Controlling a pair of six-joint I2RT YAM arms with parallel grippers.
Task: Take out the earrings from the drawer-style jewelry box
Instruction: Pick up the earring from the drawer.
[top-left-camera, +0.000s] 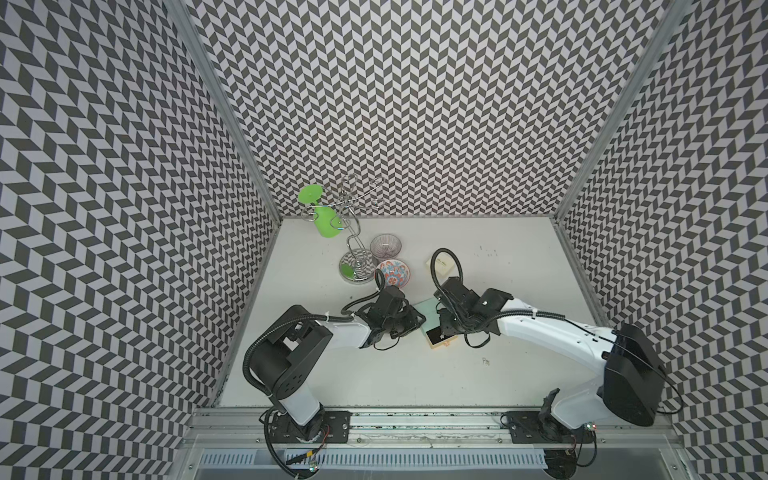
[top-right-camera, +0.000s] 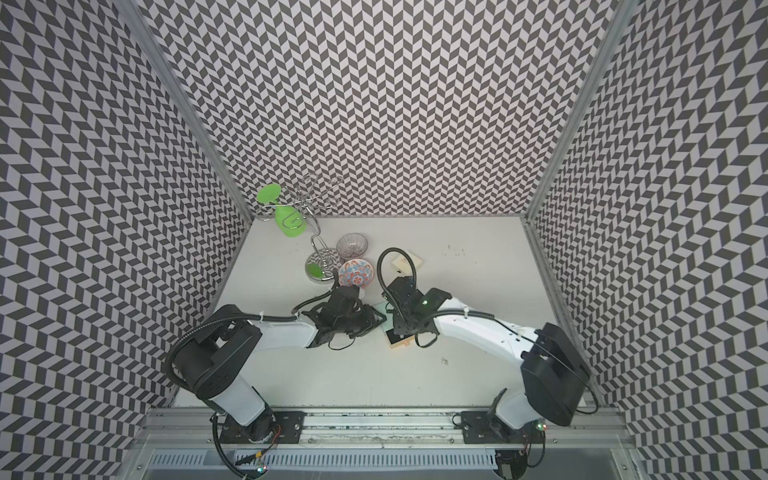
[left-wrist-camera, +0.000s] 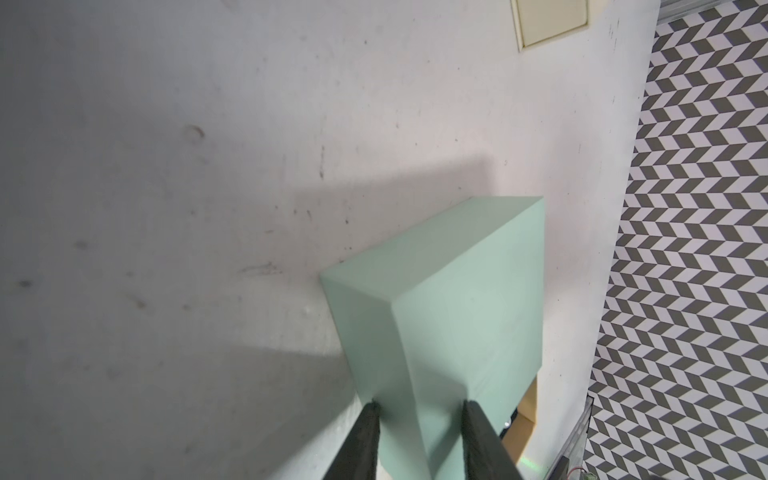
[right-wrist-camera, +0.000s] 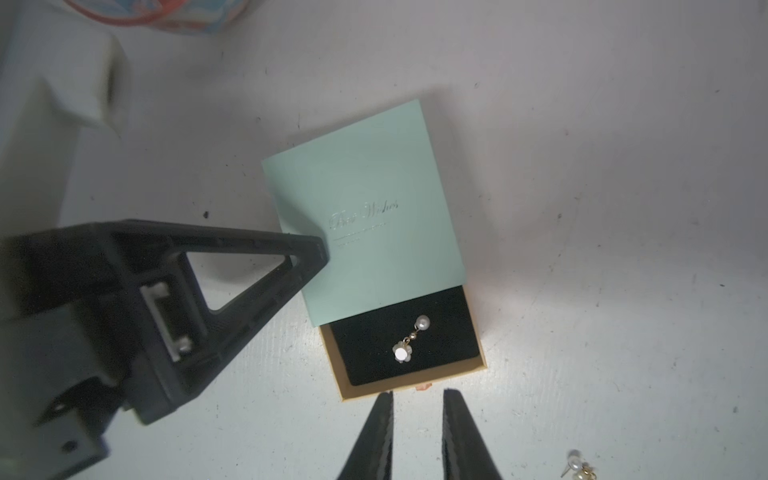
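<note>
Far left I've got a wire stand (top-left-camera: 356, 268) with a green plastic glass (top-left-camera: 324, 222) hung on it. Beside its base are a clear ribbed bowl (top-left-camera: 385, 246) and a patterned bowl (top-left-camera: 392, 272).

Left gripper (left-wrist-camera: 422, 405): jaws clamped across the left edge of the mint sleeve (left-wrist-camera: 457, 291), one finger on the top face, the other low at the left side. The jewelry box (top-left-camera: 427, 313) rests on the table (top-left-camera: 374, 374) mid-workspace, between the two wrists in both top views.

The drawer (right-wrist-camera: 415, 384) is slid partway out of the sleeve toward the rig's near edge, with its black pad exposed. One earring (right-wrist-camera: 409, 338), a pearl stud with a small white flower drop, lies on that pad.

Right gripper (right-wrist-camera: 417, 395): tips just off the drawer's front wall, jaws a narrow gap apart, nothing between them. A small pinkish bit on that wall sits by the tips. It's probably a pull tab, but it's too small for me to call.

A cream box (top-left-camera: 442, 266) sits further back, partly behind the right arm's cable.

The loose earring (top-left-camera: 485, 361) lies on bare table right of the drawer, near it but not touching.
</note>
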